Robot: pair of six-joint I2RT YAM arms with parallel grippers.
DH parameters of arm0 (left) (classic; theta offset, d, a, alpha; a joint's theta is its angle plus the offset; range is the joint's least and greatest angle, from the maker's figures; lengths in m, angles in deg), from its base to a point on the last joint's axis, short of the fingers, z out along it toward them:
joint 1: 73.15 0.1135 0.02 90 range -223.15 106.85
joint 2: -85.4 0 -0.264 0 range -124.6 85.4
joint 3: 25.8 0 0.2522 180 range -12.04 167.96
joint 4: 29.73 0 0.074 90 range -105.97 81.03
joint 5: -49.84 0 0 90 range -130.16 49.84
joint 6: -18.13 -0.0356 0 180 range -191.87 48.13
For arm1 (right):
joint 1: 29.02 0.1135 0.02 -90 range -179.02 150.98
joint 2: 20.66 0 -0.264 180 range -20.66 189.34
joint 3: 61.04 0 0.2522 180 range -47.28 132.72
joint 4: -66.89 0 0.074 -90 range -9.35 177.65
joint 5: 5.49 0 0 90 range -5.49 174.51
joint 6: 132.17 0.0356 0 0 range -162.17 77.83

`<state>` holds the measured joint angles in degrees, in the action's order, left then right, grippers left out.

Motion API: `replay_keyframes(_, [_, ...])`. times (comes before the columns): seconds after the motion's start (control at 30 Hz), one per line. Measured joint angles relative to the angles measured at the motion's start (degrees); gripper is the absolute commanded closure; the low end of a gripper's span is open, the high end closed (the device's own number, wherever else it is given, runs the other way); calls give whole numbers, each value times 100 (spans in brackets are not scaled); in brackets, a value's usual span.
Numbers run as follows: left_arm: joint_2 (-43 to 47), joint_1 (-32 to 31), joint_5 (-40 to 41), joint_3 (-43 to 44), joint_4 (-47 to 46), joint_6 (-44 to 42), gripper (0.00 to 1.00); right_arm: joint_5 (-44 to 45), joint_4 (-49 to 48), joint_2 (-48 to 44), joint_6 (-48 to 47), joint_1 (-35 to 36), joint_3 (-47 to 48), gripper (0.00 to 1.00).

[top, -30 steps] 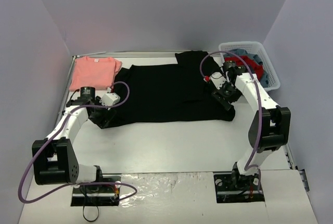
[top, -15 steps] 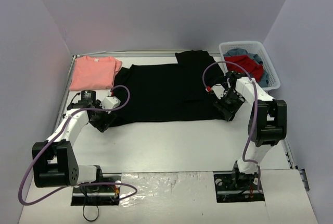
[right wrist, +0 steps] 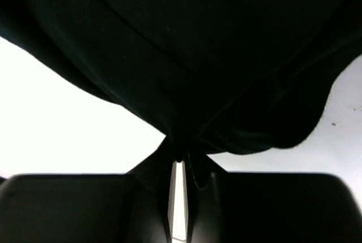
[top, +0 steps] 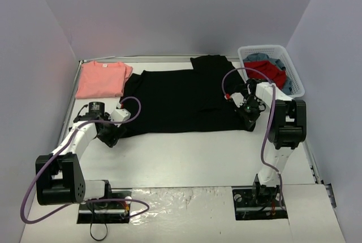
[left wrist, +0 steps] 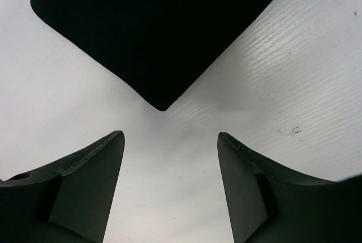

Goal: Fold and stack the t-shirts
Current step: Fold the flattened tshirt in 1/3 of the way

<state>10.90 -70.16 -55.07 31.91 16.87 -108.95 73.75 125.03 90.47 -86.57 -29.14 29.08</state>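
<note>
My left tool [left wrist: 169,141] hangs spread above the white desk [left wrist: 294,85], the corner of the large black cloth t-shirt [left wrist: 153,34] just ahead of its fingers, not between them. My right tool [right wrist: 180,155] is clenched on its opposite corner. Lifting now would drag it one-sided, bunching it toward the smaller salmon-pink cloth t-shirt [top: 100,79] lying far left.

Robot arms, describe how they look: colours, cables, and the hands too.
The left arm and right arm have white tubular links with bulky black joint housings. A purple cable loops loosely along each. The left hand and right hand are black, each with two dark wedge-shaped fingers.
</note>
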Motion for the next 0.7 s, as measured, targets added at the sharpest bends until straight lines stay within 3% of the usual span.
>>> replay_keyframes(0.4, [-20,4,0,2,-20,0,34,-33,-28,-1386,-212,-455,-603,100])
replay_keyframes(0.7, [-44,4,0,4,-20,-2,33,-177,-42,-914,-439,-1084,-782,100])
